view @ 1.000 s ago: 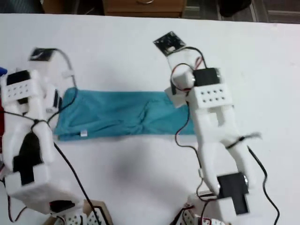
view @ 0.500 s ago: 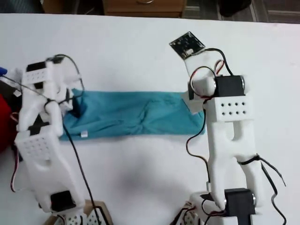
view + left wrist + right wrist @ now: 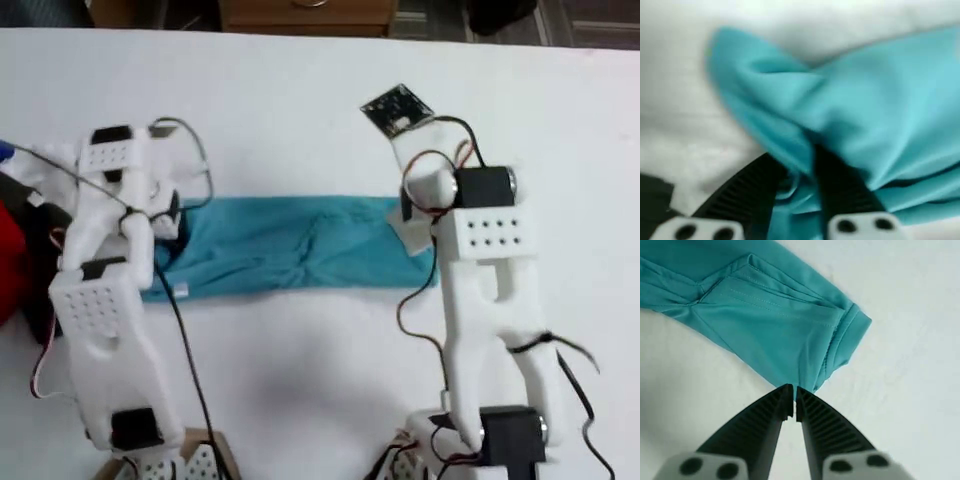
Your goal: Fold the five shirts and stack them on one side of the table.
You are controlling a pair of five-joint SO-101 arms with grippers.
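White table [image 3: 300, 120] bearing one teal shirt [image 3: 290, 245] of thin fabric, folded into a long narrow band. The band lies flat across the middle of the table, between the two arms. The left gripper [image 3: 796, 157] sits at the band's left end. Its black ribbed fingers [image 3: 752, 187] stand narrow, with a bunched fold of the cloth pinched between them. The right gripper [image 3: 793, 390] sits at the band's right end, by the hemmed corner. Its fingers are drawn together to a thin slit, tips at the shirt's edge; whether cloth lies between them cannot be told. A red object [image 3: 10, 265] shows at the table's left edge, beside the left arm.
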